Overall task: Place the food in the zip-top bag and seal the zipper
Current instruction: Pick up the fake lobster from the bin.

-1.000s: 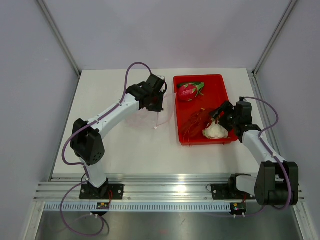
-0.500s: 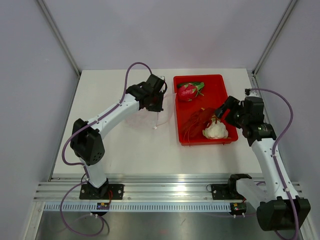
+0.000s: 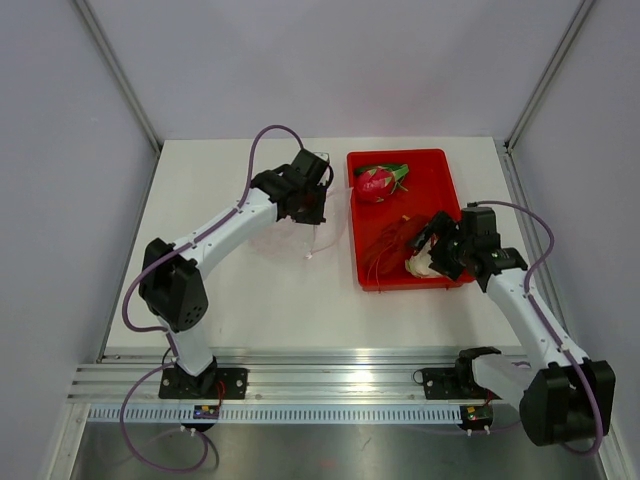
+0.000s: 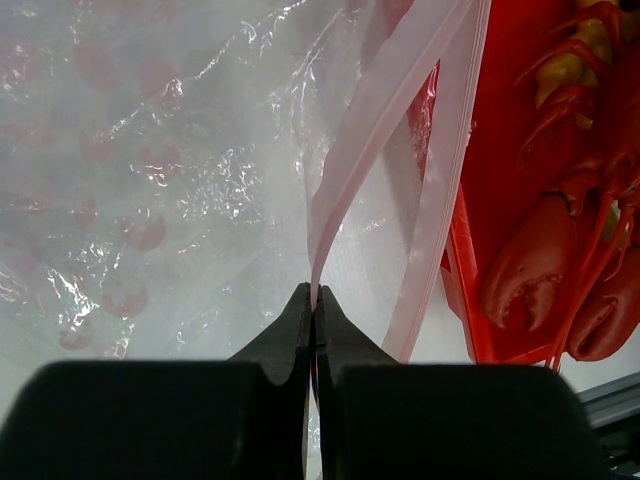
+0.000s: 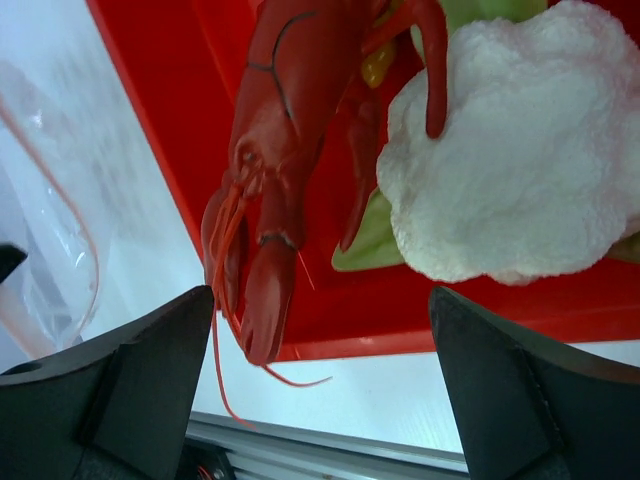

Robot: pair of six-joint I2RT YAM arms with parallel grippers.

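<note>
Overhead I see a red tangle in the red tray (image 3: 430,165). My right wrist camera resolves it into a glossy, hard-shelled lobster (image 5: 285,130) beside a lumpy white cauliflower (image 5: 520,160), both between the right gripper's (image 5: 320,300) wide-spread, empty jaws. The left gripper (image 4: 313,300) is pinched tight on the pink zipper (image 4: 385,100) of the crinkly clear zip-top bag (image 4: 150,150), which seems to hang just left of the tray.

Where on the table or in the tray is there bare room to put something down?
Bare table lies left of the left arm and between the red tray and the near edge. The tray's far right corner is also bare. Its near half is crowded: lobster, cauliflower, right pincer above.
</note>
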